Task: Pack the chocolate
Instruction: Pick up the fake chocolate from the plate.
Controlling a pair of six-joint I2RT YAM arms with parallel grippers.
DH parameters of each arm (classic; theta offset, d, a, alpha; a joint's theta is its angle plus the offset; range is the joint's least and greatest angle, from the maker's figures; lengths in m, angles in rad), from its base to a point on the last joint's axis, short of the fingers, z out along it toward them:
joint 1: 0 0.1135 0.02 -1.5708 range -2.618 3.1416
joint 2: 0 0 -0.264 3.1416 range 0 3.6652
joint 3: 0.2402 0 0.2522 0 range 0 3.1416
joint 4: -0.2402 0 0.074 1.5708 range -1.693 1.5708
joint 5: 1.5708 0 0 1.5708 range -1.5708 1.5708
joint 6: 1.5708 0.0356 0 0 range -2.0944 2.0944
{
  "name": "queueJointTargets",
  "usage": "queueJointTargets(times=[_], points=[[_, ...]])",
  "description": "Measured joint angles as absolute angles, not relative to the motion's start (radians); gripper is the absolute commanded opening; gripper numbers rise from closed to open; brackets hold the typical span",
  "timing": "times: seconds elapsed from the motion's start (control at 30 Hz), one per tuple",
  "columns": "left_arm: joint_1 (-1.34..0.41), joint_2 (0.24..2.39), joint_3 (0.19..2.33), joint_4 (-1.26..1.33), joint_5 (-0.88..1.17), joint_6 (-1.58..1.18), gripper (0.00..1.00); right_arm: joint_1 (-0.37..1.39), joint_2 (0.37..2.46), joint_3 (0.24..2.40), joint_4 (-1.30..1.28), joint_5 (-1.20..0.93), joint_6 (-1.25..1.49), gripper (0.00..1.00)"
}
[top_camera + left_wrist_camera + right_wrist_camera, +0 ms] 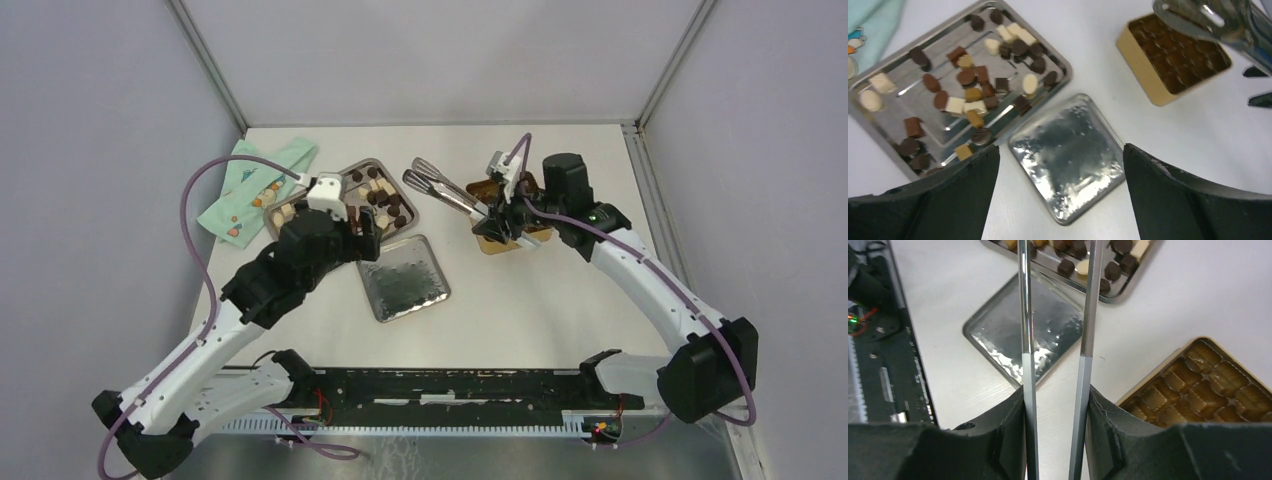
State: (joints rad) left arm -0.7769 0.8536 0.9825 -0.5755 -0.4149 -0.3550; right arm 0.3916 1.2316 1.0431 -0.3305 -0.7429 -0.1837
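The chocolate [973,80] lies as many small dark, light brown and cream pieces on a steel tray [913,102], left of centre in the top view [380,195]. My left gripper [1060,200] hangs open and holds nothing, over the near edge of that tray and a silver lid [1068,155]. My right gripper [1055,405] is shut on metal tongs [1028,340], whose two arms stand apart and point toward the tray. Beside the right gripper is the open gold tin [1198,385] with a brown moulded insert inside. In the top view the right gripper [497,222] partly covers the tin [485,190].
The silver lid [403,277] lies flat in the middle of the table. A teal cloth towel [255,185] rests at the far left beside the tray. The tongs' heads [425,175] hover between tray and tin.
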Motion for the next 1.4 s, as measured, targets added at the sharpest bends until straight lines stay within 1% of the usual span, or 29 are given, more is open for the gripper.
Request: queueJointTargets(times=[0.17, 0.27, 0.43, 0.73, 1.13, 1.4], points=[[-0.468, 0.833, 0.952, -0.566, -0.293, -0.291, 0.94, 0.477, 1.362, 1.161, -0.434, -0.561, -0.302, 0.44], [-0.387, 0.833, 0.877, -0.551, -0.284, -0.265, 0.91, 0.531, 1.444, 1.224, -0.476, -0.464, -0.354, 0.44], [-0.377, 0.824, 0.749, -0.551, -0.289, -0.257, 0.88, 0.603, 1.582, 1.312, -0.537, -0.323, -0.428, 0.44], [-0.368, 0.757, 0.743, -0.523, -0.305, -0.256, 0.88, 0.649, 1.810, 1.448, -0.616, -0.168, -0.501, 0.44], [-0.366, 0.739, 0.743, -0.516, -0.294, -0.238, 0.88, 0.677, 1.993, 1.636, -0.699, -0.111, -0.520, 0.45], [-0.366, 0.736, 0.743, -0.514, -0.284, -0.237, 0.88, 0.688, 2.035, 1.661, -0.733, -0.114, -0.521, 0.46]])
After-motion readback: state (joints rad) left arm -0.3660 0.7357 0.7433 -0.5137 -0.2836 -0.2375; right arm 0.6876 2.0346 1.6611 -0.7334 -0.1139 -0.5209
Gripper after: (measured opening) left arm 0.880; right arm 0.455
